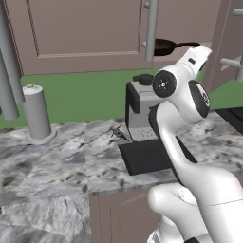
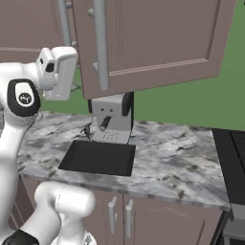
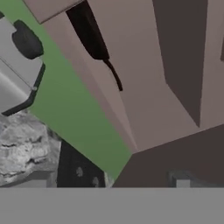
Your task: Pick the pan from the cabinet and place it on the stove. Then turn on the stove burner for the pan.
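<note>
The pan (image 1: 164, 46) is lying inside the open cabinet (image 1: 85, 33), on its bottom shelf, above the coffee machine (image 1: 140, 111) and with its thin handle pointing right. The gripper (image 1: 203, 51) is hanging just right of the pan, near the end of that handle, and is not touching it. The jaws themselves are not clear in the pictures, but they are spread wide and are holding nothing.

The risk I am seeing is the tight space – the open door with its bar handle (image 1: 151, 28) is standing to the right of the pan, so the wrist could be knocking the door or the shelf edge while reaching in. The handle is thin; a grip taken near its end may let the pan tilt or slip. Coming down, the pan could be hitting the coffee machine.

Counting: one pan, one coffee machine, one grey canister (image 1: 36, 113) on the surface (image 1: 57, 161) left of the machine, and one stove (image 2: 232, 158) at the right – only its black edge is showing.
</note>
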Tool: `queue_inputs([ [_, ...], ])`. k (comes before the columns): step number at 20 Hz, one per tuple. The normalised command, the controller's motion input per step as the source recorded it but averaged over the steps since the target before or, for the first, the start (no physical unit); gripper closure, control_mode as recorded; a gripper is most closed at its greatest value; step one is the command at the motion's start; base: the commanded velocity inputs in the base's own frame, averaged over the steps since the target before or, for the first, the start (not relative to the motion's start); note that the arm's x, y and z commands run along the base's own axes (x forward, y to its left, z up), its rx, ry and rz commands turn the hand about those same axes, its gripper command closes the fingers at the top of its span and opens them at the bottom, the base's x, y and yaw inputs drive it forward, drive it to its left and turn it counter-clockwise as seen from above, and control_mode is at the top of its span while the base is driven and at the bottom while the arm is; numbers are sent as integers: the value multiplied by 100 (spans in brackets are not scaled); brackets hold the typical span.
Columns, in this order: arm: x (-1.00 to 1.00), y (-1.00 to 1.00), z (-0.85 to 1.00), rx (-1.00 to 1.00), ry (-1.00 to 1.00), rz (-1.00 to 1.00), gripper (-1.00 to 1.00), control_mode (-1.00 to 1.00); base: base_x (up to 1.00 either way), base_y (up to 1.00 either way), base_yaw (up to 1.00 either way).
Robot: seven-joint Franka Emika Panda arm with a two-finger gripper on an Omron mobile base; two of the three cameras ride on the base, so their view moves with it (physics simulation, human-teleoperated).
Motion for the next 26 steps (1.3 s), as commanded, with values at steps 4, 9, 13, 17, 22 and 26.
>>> queue_inputs([
  [4,-27,-56,0,0,1,-13,-100,-100,0,0,0],
  [9,-47,-60,-1,0,0,-16,-100,-100,0,0,0],
  [13,-36,-78,-3,0,0,-16,-100,-100,0,0,0],
  [17,-23,-91,-2,0,2,-11,-100,-100,0,0,0],
  [22,-18,-100,-8,0,1,-8,-100,-100,0,0,0],
  [26,-11,-100,-8,1,2,-7,-100,-100,0,0,0],
])
